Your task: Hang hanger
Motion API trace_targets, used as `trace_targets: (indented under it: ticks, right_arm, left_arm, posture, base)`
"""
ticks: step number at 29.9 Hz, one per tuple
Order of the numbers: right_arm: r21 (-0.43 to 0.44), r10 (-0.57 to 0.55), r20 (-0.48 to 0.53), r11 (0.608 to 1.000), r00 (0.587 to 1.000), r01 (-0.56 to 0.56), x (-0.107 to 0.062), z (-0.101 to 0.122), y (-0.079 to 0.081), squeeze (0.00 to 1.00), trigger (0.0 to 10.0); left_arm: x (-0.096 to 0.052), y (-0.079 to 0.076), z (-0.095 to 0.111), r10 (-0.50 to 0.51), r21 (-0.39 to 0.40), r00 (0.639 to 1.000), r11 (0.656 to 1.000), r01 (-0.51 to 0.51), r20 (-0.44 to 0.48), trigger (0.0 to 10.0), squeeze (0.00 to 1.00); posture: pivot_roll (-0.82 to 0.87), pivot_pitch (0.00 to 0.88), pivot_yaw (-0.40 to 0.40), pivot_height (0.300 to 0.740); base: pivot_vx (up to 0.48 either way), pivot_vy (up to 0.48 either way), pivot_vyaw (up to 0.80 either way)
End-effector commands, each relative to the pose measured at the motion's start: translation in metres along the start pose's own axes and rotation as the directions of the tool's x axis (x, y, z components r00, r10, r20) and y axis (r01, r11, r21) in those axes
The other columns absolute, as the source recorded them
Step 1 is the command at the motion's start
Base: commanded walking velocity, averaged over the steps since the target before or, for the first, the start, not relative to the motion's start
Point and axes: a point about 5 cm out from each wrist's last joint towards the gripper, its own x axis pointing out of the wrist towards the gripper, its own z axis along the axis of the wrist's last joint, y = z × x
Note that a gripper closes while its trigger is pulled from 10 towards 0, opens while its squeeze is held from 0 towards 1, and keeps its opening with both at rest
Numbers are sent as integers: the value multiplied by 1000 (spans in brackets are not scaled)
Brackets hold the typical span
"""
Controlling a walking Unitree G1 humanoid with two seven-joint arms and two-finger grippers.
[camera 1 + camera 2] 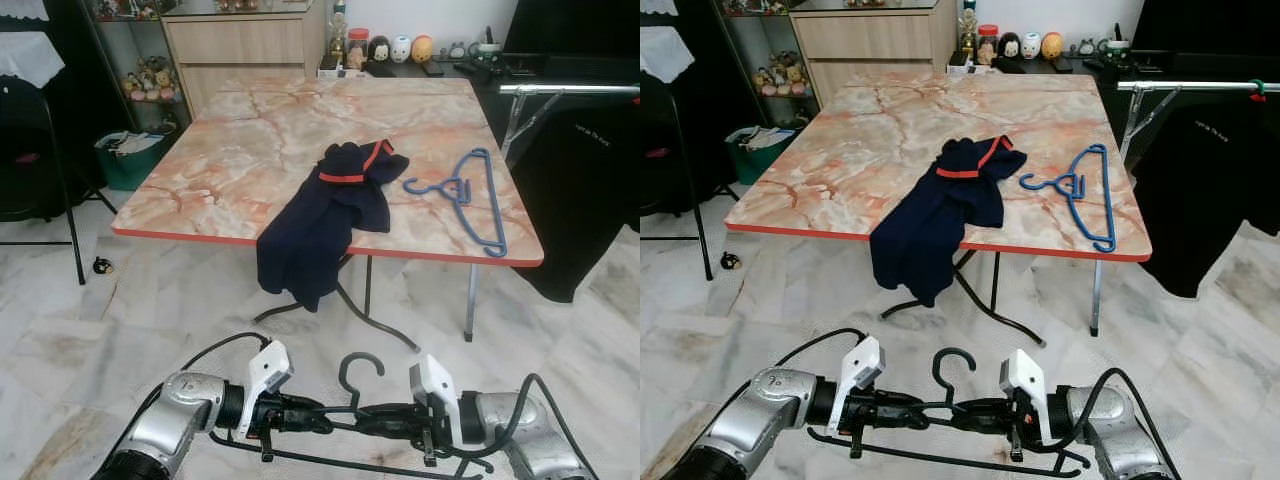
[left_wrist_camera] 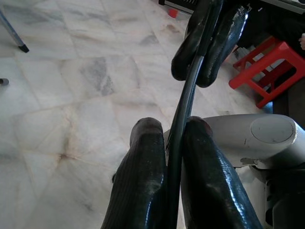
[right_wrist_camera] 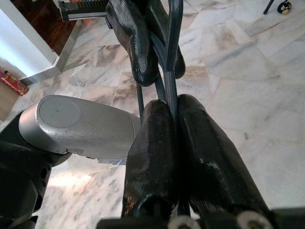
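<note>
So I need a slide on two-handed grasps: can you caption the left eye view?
Left gripper and right gripper both clamp a black hanger low before the marble-top table.

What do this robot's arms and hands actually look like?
Each arm is a rounded silver-grey metal shell with a black joint section, a white angular block at the wrist and a black cable looping out behind. The left gripper and right gripper each have two long, glossy black fingers.

Head stereo cams fwd/down over table (image 1: 240,150); wrist cams close along fingers (image 2: 143,181), shared floor (image 2: 62,95).
</note>
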Motion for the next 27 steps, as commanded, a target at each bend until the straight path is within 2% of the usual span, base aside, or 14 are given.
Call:
trace_targets:
  ticks: [1,21,24,27]
  right_arm:
    - [5,41,5,999,999,-41,5,1,3,1000,10000]
    - [22,52,16,998,999,-53,3,3,5,1000,10000]
    - [16,6,-16,1000,1000,-6,0,-3,2,1000,10000]
    - [11,-88,-49,996,995,88,-5,-11,-5,1000,10000]
  left_arm:
    - [-5,3,2,29,-2,1000,1000,-29,-1,0,0]
    - [-7,2,0,31,10,999,999,-31,-9,0,0]
    - [-10,1,-1,25,17,1000,1000,-24,-17,0,0]
    - [-13,1,-2,15,22,1000,1000,-15,-27,0,0]
  posture:
    - [67,1,19,740]
    - [64,7,17,740]
    - [64,8,15,740]
    - [63,8,14,740]
  base:
    - [0,0,0]
    - [0,0,0]
    - [0,0,0]
    - [0,0,0]
